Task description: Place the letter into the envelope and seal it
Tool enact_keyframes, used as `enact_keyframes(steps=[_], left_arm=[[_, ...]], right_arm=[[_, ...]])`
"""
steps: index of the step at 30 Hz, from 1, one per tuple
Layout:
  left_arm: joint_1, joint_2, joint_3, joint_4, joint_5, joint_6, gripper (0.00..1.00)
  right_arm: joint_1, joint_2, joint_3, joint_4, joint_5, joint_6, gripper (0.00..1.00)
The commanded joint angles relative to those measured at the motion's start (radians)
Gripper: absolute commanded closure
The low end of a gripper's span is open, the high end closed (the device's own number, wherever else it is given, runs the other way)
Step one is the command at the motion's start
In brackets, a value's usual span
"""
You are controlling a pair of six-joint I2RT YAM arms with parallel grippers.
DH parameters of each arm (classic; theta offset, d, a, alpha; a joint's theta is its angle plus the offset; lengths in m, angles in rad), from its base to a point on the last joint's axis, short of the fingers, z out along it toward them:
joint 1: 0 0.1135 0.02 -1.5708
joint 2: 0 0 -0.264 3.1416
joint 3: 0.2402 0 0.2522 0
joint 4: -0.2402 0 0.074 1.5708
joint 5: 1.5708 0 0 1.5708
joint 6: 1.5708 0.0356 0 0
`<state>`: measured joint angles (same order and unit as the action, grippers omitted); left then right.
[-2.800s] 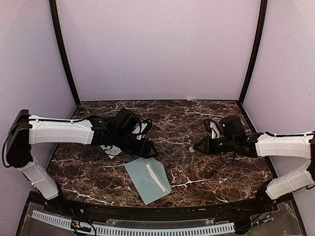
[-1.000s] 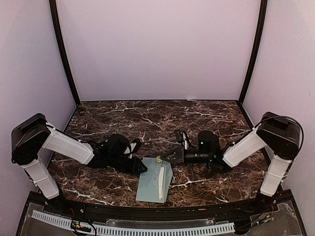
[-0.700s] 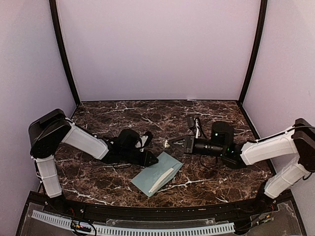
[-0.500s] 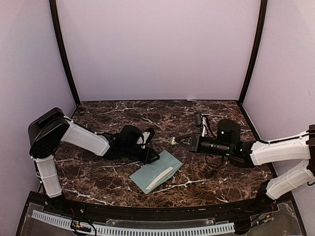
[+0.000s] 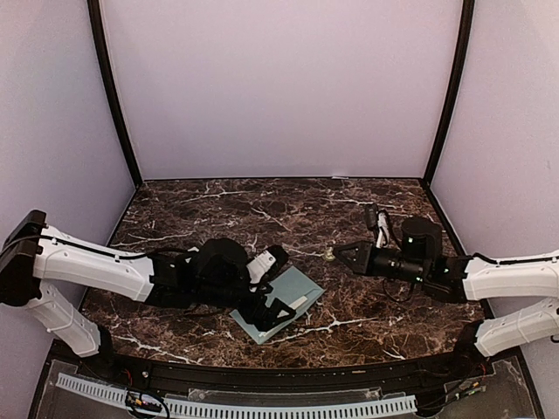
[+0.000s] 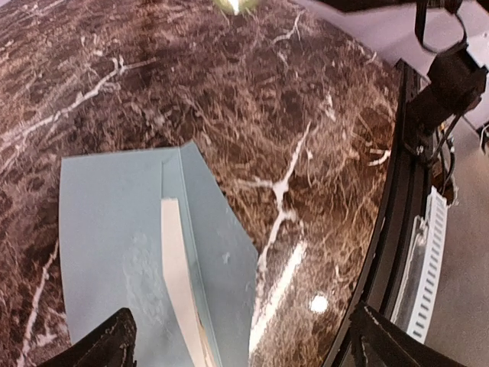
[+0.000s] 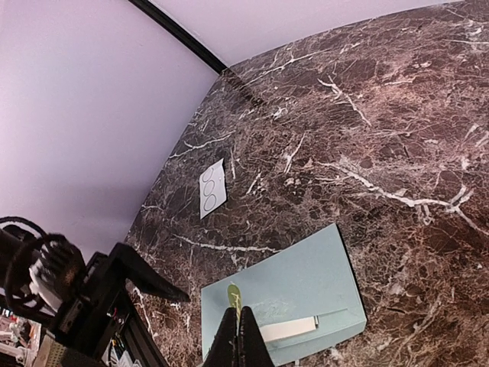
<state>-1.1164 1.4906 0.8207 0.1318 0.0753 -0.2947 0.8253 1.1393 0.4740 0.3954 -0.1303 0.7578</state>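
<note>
- Lying flat on the marble counter point(image 5: 367, 196), a little left of centre and toward the near edge, the envelope point(image 5: 297, 284) is pale blue-green and turned at an angle.
- Only a narrow white edge of the letter point(image 6: 179, 283) shows, poking out beside the envelope's fold; the rest is tucked out of sight.
- The left tool point(image 5: 281, 281) is spread wide over the envelope, one finger toward its far side and the other toward its near side. It grips nothing. The fingers do not touch the paper.
- The right tool point(image 5: 336, 255) sits right of the envelope and apart from it, its fingers pinched together on a small yellow-green scrap point(image 7: 233, 294) at the tip.
- A small white strip with circles point(image 7: 212, 188) lies on the counter toward the far left, well apart from the envelope.
</note>
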Motion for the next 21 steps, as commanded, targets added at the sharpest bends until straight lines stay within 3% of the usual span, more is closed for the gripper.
enact_keyframes(steps=[1,16,21], left_arm=[[-0.061,0.011,-0.028,-0.091,-0.107,0.028,0.03],[-0.088,0.178,0.032,-0.124,-0.197,0.034,0.01],[-0.088,0.187,0.023,-0.126,-0.204,0.007,0.11]], right_arm=[[-0.009,-0.031,-0.015,0.017,0.015,-0.015,1.0],[-0.011,-0.064,-0.032,0.02,0.014,-0.008,1.0],[-0.011,-0.037,-0.025,0.023,-0.001,-0.016,1.0]])
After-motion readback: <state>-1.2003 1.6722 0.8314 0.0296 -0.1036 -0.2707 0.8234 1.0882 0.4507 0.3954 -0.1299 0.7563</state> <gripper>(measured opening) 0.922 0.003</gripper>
